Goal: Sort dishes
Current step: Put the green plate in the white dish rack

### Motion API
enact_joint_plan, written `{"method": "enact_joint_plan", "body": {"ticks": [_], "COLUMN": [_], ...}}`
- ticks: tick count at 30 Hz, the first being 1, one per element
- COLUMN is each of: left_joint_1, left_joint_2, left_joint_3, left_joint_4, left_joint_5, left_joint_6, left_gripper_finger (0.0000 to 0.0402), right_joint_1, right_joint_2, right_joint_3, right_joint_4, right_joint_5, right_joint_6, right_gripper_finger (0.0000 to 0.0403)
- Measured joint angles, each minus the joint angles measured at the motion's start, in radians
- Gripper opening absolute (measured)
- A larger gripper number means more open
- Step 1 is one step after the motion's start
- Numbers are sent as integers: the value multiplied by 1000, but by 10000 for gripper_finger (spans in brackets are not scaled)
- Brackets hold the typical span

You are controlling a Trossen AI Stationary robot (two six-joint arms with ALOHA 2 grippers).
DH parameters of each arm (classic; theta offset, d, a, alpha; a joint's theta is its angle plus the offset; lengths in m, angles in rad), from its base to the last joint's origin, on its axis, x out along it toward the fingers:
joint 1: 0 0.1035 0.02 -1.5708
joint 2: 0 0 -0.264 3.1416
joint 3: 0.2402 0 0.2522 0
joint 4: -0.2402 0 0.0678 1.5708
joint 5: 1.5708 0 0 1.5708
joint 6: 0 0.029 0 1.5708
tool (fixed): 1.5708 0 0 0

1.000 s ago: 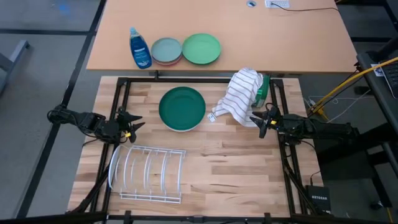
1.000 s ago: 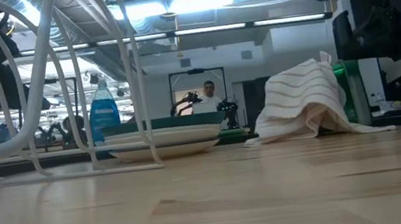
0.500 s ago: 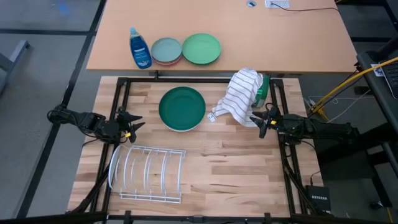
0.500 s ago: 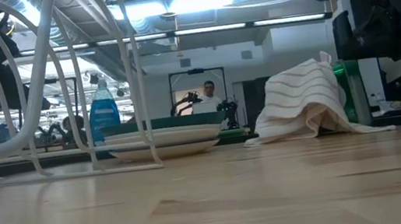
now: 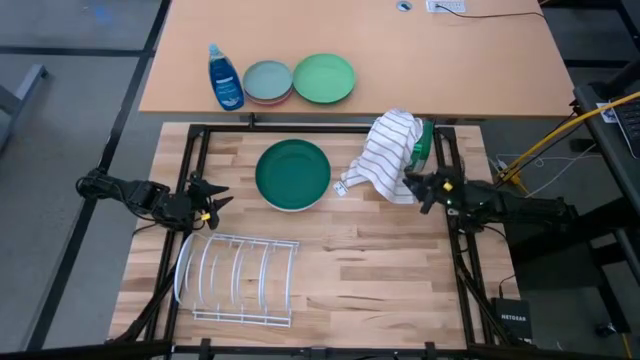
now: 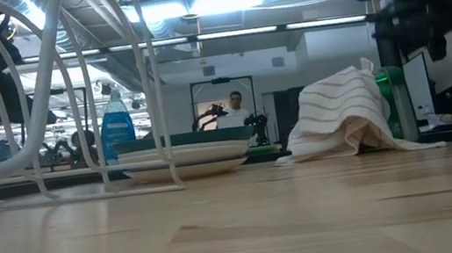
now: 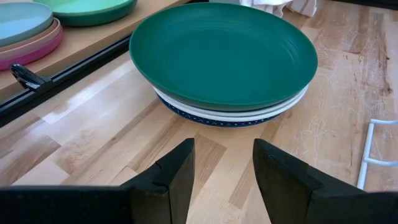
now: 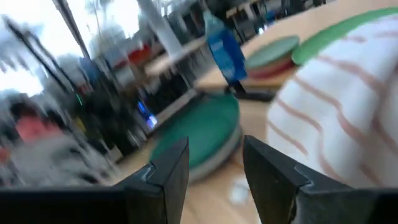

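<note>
The right gripper [image 5: 422,189] — fingers apart, empty — is now rising and turning beside the striped towel [image 5: 385,152], the plate stack [image 5: 292,174] untouched; the left gripper [image 5: 207,200] is waiting, open.

Two dark arms trail black cables, each end effector [image 7: 221,180] black, blunt-fingered.

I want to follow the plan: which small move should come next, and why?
Probably the left gripper should advance toward the plate stack: its fingers are open and apart from the dark green plate on top, and the rack holds nothing.
</note>
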Motion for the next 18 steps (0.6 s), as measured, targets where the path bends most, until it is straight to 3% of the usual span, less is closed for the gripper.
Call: {"method": "enact_joint_plan", "body": {"ticks": [8, 13, 18], "left_joint_1": [0, 0, 0], "left_joint_2": [0, 0, 0], "left_joint_3": [0, 0, 0], "left_joint_4": [0, 0, 11], "left_joint_5": [0, 0, -1], "left_joint_6": [4, 4, 0], "left_gripper_finger": [153, 153, 153], "right_joint_1": [0, 0, 0], "right_joint_2": [0, 27, 155], "right_joint_3": [1, -4, -43], "right_joint_4": [198, 255, 439], "right_joint_5": [157, 121, 107], "right_joint_6": [67, 96, 95], "right_gripper_finger": [154, 154, 154]}}
